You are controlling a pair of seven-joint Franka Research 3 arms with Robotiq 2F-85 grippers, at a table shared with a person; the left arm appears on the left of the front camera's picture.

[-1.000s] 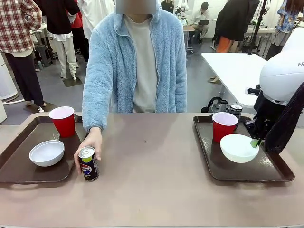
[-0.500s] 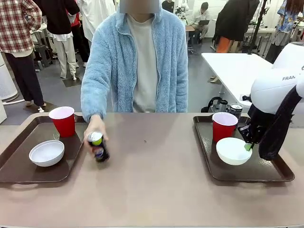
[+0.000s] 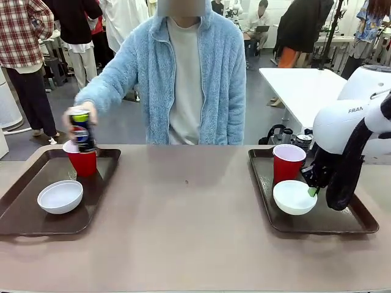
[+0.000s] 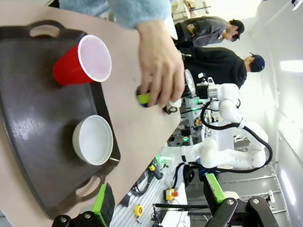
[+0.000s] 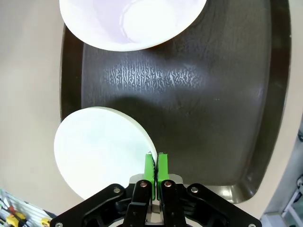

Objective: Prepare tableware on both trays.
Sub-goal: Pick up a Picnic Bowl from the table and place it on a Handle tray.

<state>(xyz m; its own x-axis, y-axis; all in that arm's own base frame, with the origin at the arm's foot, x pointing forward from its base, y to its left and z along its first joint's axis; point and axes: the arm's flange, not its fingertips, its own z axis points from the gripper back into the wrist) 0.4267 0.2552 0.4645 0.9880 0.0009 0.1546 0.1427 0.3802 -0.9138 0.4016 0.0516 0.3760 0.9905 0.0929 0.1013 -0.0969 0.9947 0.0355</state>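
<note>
Over the left tray (image 3: 36, 223): the person's hand (image 3: 80, 116) has lifted the Pepsi can (image 3: 81, 129) off the tabletop (image 3: 183, 244) to above the red cup (image 3: 82, 162).
Left tray holds that cup and a white bowl (image 3: 60, 196). Right tray (image 3: 324, 223) holds a red cup (image 3: 288, 162) and a bowl (image 3: 294, 196), shifted leftward, its rim pinched by the closed right hand (image 5: 155, 163). Left hand (image 4: 156, 198) stands open, empty.
</note>
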